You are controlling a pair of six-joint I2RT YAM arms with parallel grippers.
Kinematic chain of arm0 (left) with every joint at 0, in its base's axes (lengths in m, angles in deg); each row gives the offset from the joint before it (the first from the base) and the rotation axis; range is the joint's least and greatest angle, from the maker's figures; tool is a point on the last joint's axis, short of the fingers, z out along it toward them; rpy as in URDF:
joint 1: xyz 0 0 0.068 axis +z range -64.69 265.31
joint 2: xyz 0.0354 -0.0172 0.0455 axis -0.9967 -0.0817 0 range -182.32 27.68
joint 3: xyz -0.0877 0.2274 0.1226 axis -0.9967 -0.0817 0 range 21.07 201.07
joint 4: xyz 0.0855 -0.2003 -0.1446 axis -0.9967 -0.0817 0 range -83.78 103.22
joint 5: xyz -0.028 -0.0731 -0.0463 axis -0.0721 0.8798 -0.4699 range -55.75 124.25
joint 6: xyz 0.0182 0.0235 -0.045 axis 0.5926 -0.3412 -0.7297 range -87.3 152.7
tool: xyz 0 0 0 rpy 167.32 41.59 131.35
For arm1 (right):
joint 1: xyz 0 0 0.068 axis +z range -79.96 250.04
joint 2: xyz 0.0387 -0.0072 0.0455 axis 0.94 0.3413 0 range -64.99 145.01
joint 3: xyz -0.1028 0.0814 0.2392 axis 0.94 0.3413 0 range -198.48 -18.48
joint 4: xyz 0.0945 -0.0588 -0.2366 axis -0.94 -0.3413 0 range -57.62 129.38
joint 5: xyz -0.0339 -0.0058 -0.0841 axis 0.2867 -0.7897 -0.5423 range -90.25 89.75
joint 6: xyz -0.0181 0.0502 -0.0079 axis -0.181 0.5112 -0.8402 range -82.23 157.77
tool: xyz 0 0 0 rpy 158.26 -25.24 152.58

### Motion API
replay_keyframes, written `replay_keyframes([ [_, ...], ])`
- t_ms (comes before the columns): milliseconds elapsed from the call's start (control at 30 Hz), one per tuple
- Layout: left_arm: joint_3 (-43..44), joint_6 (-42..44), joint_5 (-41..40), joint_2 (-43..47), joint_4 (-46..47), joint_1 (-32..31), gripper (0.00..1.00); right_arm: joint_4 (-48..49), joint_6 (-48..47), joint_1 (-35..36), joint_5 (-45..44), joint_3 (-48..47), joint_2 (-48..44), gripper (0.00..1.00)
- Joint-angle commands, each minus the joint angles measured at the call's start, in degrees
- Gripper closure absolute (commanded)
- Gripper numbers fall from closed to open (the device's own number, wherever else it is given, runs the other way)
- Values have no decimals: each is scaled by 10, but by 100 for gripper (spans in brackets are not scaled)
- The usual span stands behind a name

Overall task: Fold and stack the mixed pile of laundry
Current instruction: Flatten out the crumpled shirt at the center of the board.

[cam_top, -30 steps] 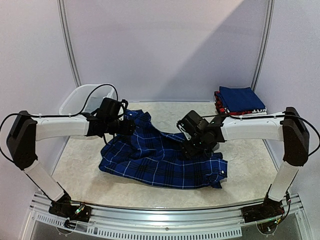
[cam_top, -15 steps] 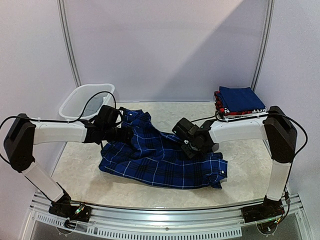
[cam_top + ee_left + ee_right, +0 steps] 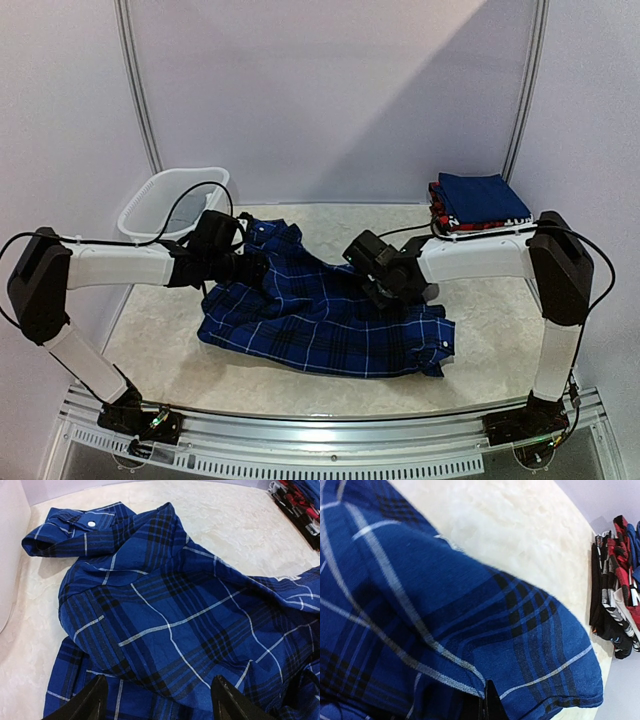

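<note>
While right end effector (image 3: 486,707) grips one plaid shirt (image 3: 310,318) | basket (image 3: 148,206): one

Dark blue plaid shirt (image 3: 320,315), thin light lines.

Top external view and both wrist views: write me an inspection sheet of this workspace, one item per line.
Surface: pale marbled table; no stains seen.
Job's things: blue plaid shirt lying crumpled mid-table; folded stack at the far right corner, a blue piece on top.
Clutter: white basket at the far left; contents not visible.
Grippers: left gripper open above the shirt's left part; right gripper shut on a fold of the shirt.
Cables: black cable loops from the left arm across the basket.
Surroundings: pale walls; metal rail at the near edge.
</note>
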Motion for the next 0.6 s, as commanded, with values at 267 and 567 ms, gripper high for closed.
replay_keyframes([
  [267, -23, -4, 13, 12, 14, -22, 31, 53, -13, -97, 29, -76, 1, 100],
  [567, -31, -5, 12, 13, 16, -30, 33, 36, -17, -169, 68, -197, 80, 100],
])
